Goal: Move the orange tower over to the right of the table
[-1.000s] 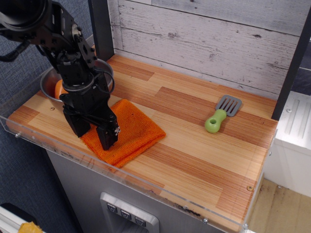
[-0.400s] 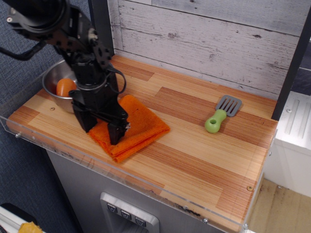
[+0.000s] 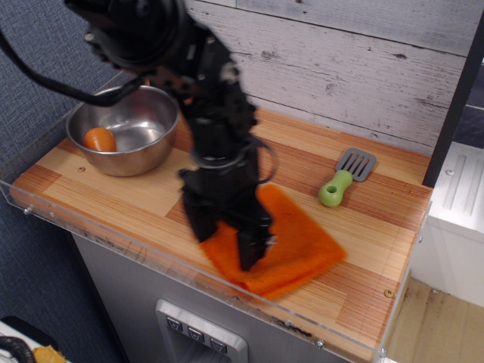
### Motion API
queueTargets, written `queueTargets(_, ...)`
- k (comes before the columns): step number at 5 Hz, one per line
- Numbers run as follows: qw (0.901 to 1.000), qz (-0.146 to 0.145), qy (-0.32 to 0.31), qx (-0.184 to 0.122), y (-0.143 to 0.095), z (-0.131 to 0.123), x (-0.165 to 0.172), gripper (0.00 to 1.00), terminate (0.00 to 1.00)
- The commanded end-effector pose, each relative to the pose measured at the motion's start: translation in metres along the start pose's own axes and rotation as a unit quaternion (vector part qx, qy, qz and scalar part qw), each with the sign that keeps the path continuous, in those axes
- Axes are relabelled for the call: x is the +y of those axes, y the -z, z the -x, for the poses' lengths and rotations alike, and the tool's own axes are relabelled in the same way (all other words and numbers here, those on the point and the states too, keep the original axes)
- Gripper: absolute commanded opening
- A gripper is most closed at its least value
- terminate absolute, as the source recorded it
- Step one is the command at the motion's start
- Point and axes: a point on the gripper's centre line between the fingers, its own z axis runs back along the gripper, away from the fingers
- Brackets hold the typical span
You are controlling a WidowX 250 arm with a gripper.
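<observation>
The orange tower (image 3: 295,246), a folded bright-orange cloth towel, lies on the wooden table (image 3: 151,200) right of centre, near the front rim. My gripper (image 3: 225,240) is blurred by motion and points down on the towel's left part, with its fingertips (image 3: 251,253) pressed into the cloth. The towel travels with the gripper, dragged along under the open fingers. The arm hides the towel's far-left corner.
A steel bowl (image 3: 144,121) holding a small orange egg-shaped object (image 3: 100,139) stands at the back left. A green-handled spatula (image 3: 342,180) lies at the back right, just beyond the towel. A clear acrylic rim (image 3: 98,242) runs along the table's front edge.
The gripper has swept from the left side, by the bowl, toward the right and front. The towel came with it and now lies right of centre. The bowl is uncovered.
</observation>
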Motion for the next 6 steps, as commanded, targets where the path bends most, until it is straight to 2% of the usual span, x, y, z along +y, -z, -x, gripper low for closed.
queueTargets(1, 0.9996, 0.013, 0.014, -0.021, -0.022, -0.005, -0.041, 1.0, 0.0)
queueTargets(2, 0.9997, 0.019, -0.013, -0.006, -0.012, -0.011, -0.051, 1.0, 0.0)
queueTargets(3, 0.9991, 0.006, -0.036, -0.019, -0.042, -0.012, -0.042, 1.0, 0.0)
queueTargets(4, 0.9985, -0.009, -0.049, -0.025, -0.094, -0.002, -0.029, 1.0, 0.0)
queueTargets(5, 0.9982, -0.002, -0.055, -0.023, -0.146, 0.016, -0.009, 1.0, 0.0)
queueTargets(6, 0.9983, -0.014, -0.056, 0.001, -0.149, 0.026, 0.013, 1.0, 0.0)
